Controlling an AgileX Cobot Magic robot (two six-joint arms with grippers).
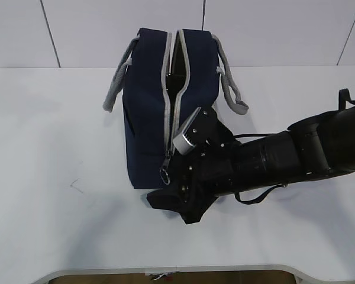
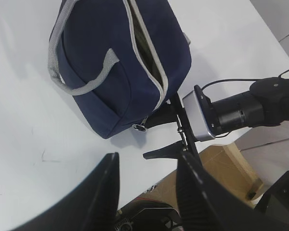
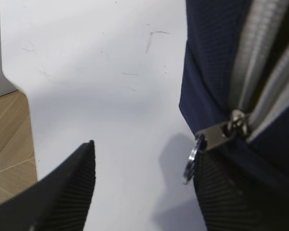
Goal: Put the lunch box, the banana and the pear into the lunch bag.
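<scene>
Centre frame of the exterior view: boxy navy-blue fabric lunch bag (image 1: 148, 118) stands on the white table (image 1: 41, 177), grey zipper (image 1: 171, 89) partly undone. Right gripper (image 1: 180, 192) at the bag's near end, jaws apart, one finger (image 3: 231, 192) touching the metal ring pull (image 3: 195, 156), nothing clamped. Left gripper (image 2: 147, 192) bottom of its wrist view, jaws apart, empty, off the bag

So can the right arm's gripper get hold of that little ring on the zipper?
Probably yes. The right gripper is open right at the ring pull, with one finger just beside it. Only bare table lies in the gap, so nothing blocks it.
</scene>
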